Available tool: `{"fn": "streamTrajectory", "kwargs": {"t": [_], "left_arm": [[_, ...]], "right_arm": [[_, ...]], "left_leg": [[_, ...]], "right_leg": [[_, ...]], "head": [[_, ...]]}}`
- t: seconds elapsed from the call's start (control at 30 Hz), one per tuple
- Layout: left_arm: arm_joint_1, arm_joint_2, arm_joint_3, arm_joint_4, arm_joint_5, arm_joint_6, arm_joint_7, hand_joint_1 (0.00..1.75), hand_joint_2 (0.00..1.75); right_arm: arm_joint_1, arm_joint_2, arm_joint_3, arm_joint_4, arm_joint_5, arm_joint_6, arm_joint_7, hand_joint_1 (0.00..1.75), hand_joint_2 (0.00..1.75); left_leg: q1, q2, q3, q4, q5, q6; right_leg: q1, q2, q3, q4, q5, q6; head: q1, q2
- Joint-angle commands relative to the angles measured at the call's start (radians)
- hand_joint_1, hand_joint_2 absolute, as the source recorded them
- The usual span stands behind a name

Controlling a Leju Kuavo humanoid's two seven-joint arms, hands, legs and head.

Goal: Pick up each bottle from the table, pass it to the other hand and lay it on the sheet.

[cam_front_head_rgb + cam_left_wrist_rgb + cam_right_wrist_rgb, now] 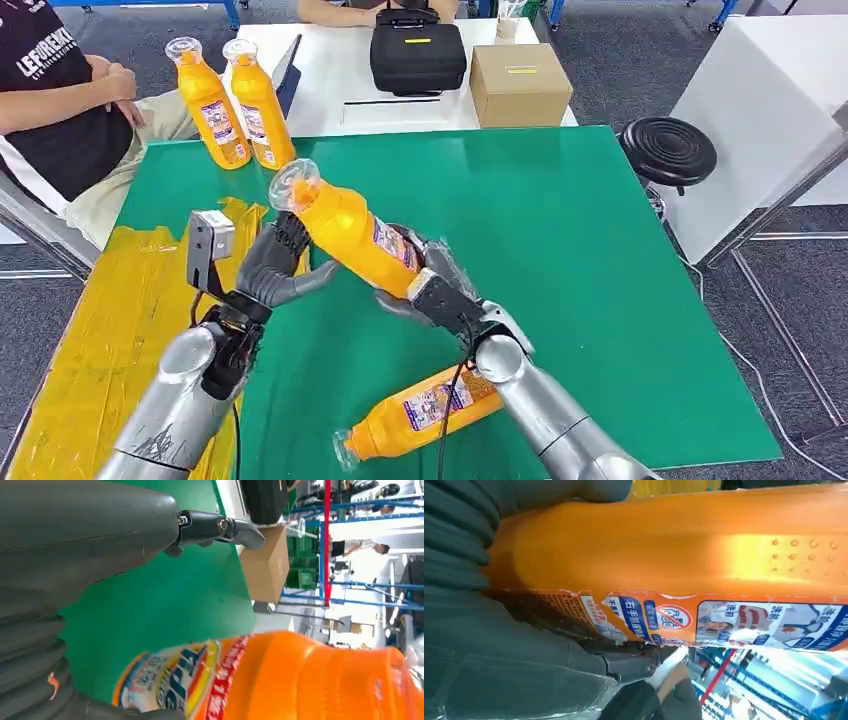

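- Centre of the head view: an orange bottle (345, 228) is up off the green table (580, 260), tilted, its clear cap toward the upper left and its labelled base low to the right.
- The right hand (425, 290) grips that bottle around the labelled lower end; in the right wrist view the thumb (574, 487) and dark fingers (624, 662) lie against the orange body (684, 555) on both sides.
- The left hand (275, 262) is up at the bottle's neck end, fingers open beside it on the left; whether it has a firm hold, I cannot tell. In the left wrist view the bottle (300, 680) lies just beside the hand's grey cover (75, 535).
- Lower centre of the head view: a second orange bottle (420, 412) lies on its side on the green table, cap pointing lower left, partly behind the right arm.
- Upper left: two more orange bottles (235, 100) stand upright, side by side, at the table's far edge.
- Left edge: the yellow sheet (120, 330) lies wrinkled alongside the green surface.
- Top of frame: a black case (417, 50) and a cardboard box (519, 85) sit on a white table, and a seated person (55, 90) is at upper left.
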Motion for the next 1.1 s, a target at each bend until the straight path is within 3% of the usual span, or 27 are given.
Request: {"fn": "streamTrajectory", "kwargs": {"t": [0.03,0.3,0.57,0.87,1.1], "left_arm": [[-0.032,-0.024,-0.078,0.001,0.069,-0.040,0.018,0.00,1.75],[-0.013,-0.026,-0.098,-0.077,0.101,-0.022,0.022,0.00,1.75],[0.031,-0.028,-0.155,-0.189,0.083,0.011,0.009,0.00,1.75],[0.014,-0.042,-0.169,-0.169,0.081,0.022,0.009,0.00,1.75],[-0.015,-0.080,-0.170,-0.125,0.124,0.014,0.021,0.00,1.75]], "right_arm": [[-0.058,0.051,0.033,0.143,0.069,-0.059,-0.004,1.75,1.75],[-0.069,0.060,0.018,0.143,0.142,-0.135,0.003,1.75,1.75],[-0.085,0.089,-0.014,0.188,0.263,-0.328,0.024,1.75,1.75],[-0.101,0.117,0.010,0.222,0.269,-0.296,0.019,1.75,1.75],[-0.098,0.154,0.107,0.221,0.302,-0.242,0.022,1.75,1.75]], "left_leg": [[0.002,0.003,0.001,0.001,-0.001,-0.004],[0.001,0.002,0.001,0.001,-0.001,-0.003],[0.003,0.004,0.003,0.001,-0.003,-0.006],[0.002,0.003,0.002,0.001,-0.002,-0.004],[0.003,0.002,0.001,0.002,-0.002,-0.004]], "right_leg": [[0.002,0.000,0.002,-0.001,-0.001,-0.002],[0.001,0.000,0.002,0.000,-0.001,-0.002],[0.003,0.000,0.004,-0.001,-0.002,-0.003],[0.003,0.000,0.003,-0.001,-0.001,-0.002],[0.003,-0.001,0.002,0.000,-0.001,-0.002]], "head": [[0.000,0.000],[0.000,0.000],[0.000,0.000],[0.000,0.000],[0.000,0.000]]}}
